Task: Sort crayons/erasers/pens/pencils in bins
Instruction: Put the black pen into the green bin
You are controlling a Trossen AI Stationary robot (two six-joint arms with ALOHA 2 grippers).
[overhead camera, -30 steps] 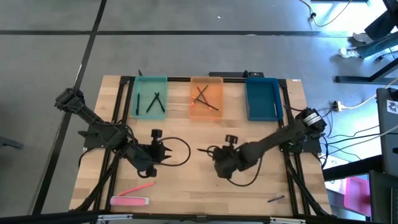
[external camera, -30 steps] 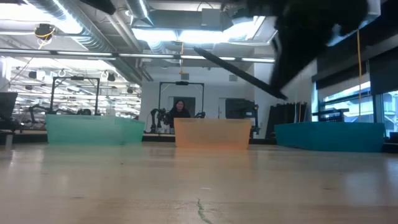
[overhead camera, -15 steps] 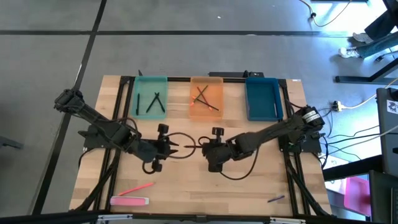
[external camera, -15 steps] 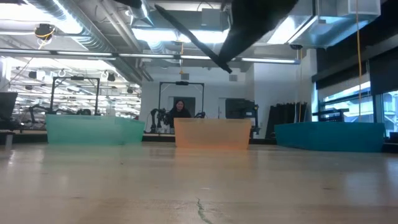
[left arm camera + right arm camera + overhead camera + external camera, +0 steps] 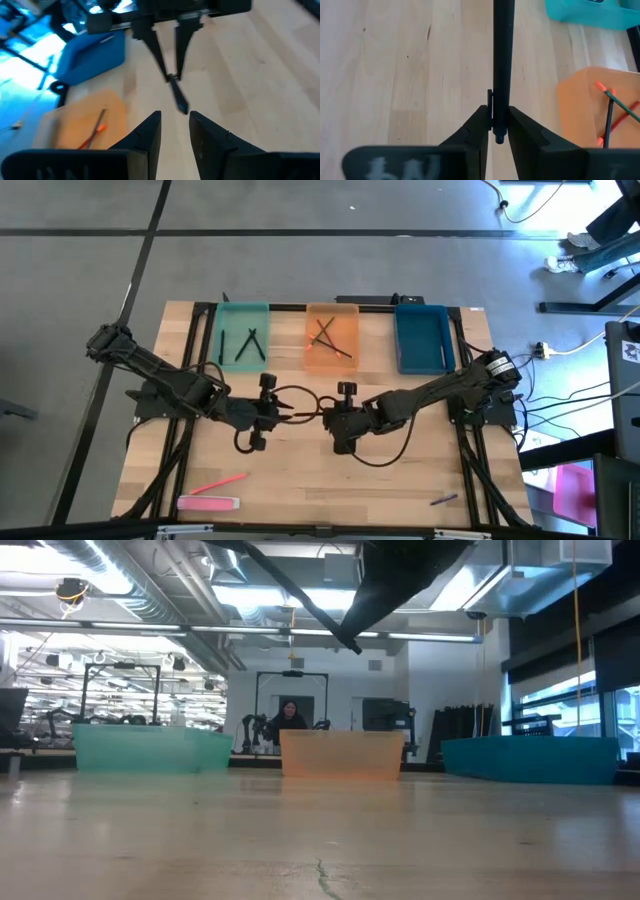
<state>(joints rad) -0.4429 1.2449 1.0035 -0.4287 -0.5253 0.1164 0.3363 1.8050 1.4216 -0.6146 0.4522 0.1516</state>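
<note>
Black pen [image 5: 503, 60] between right pincer [image 5: 495, 131] fingers, above table.

Grey floor [image 5: 300, 270] ran around the light wooden table [image 5: 300, 480], crossed by dark seam lines. Cables [image 5: 560, 348] trailed on the floor at the right side. Beyond the table, an open industrial ceiling [image 5: 150, 600] showed exposed ducts and bright strip lights [image 5: 270, 595]. A person [image 5: 289, 716] sat far back. Tall windows [image 5: 560, 705] stood at right, black frames at left.
</note>
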